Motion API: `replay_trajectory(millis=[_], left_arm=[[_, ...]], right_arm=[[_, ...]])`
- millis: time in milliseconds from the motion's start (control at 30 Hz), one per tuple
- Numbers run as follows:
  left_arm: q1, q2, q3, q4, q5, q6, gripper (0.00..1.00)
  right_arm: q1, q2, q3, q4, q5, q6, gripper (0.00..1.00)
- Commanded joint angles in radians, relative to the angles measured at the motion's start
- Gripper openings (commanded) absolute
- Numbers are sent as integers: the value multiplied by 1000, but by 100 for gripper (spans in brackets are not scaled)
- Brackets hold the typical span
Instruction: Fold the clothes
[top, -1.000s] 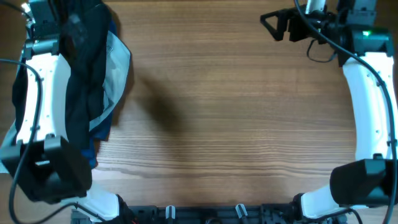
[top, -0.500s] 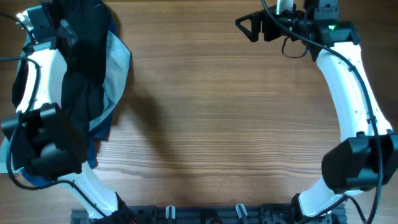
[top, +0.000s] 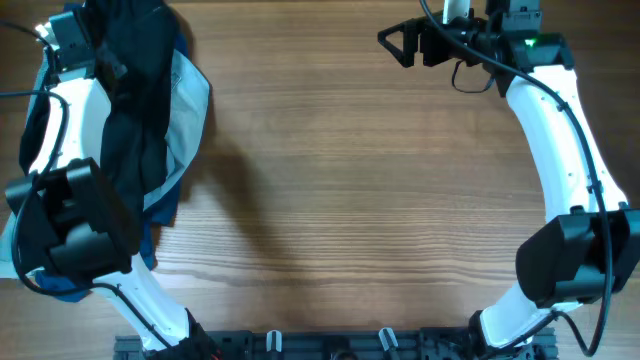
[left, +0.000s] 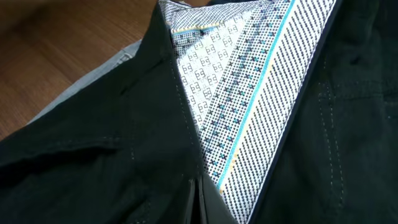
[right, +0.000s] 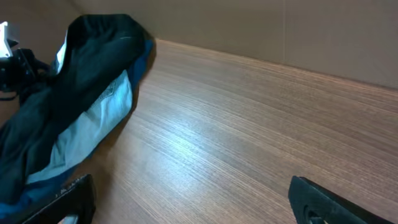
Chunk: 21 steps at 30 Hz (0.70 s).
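Left pincer (left: 196, 202): jaws together, tips set against the black shorts (left: 93, 162); whether cloth is pinched between them cannot be told. Directly ahead of the tips the shorts lie open, showing a dotted pale lining (left: 249, 93) with a turquoise stripe. Right pincer (top: 395, 40): jaws apart, above the bare surface (top: 350, 180). The clothes heap (right: 74, 93), with a light-blue piece (top: 188, 105) beside the shorts, lies well apart from it, across the surface
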Motion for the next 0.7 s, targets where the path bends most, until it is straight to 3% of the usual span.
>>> replay_trajectory(millis=[0, 167, 367, 667], left_arm=[[2, -115, 18, 8, -29, -10, 4], [-35, -383, 49, 12, -26, -10, 4], [-134, -684, 50, 13, -26, -10, 4], [-359, -828, 50, -80, 45, -32, 4]], right_arm=[[2, 18, 0, 7, 6, 12, 99], [2, 18, 0, 11, 6, 43, 98], [2, 10, 0, 2, -50, 72, 91], [-2, -147, 0, -166, -16, 61, 92]])
